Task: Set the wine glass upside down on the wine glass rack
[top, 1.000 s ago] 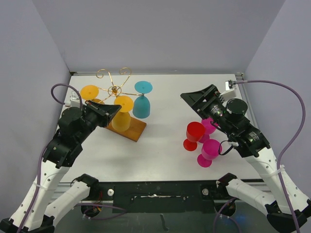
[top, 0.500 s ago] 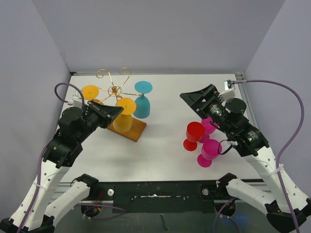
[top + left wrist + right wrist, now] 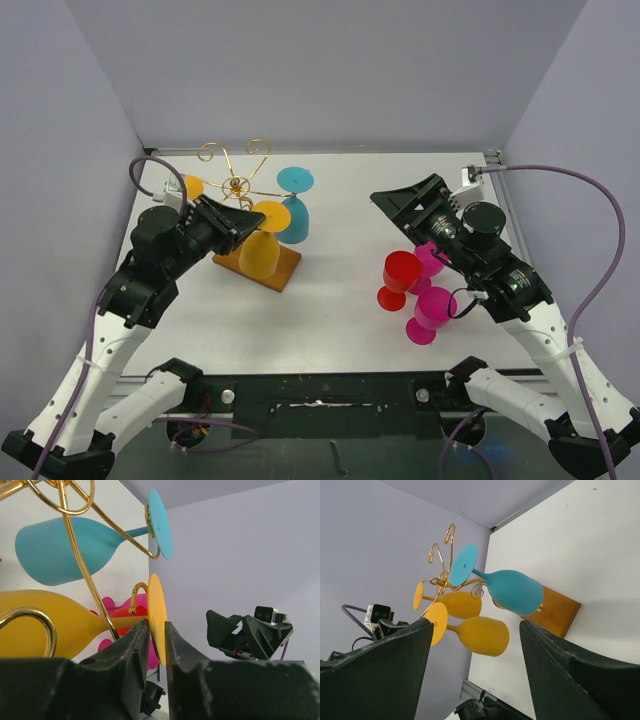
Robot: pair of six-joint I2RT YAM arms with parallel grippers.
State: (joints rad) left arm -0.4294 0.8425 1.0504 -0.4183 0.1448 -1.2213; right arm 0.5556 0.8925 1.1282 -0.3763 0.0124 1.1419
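Left pincer (image 3: 156, 627), jaws narrow, straddles the foot of a yellow glass (image 3: 260, 254) hanging bowl-down on the rack (image 3: 237, 186) beside a teal glass (image 3: 291, 222); whether it grips is unclear. Right pincer (image 3: 475, 630) gapes empty above a red glass (image 3: 400, 272) and pink glasses (image 3: 433, 308), apparently left to hang.

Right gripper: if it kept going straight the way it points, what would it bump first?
Probably the teal wine glass hanging on the gold rack. It looks nearest in line with the open right gripper, though depth is hard to judge.
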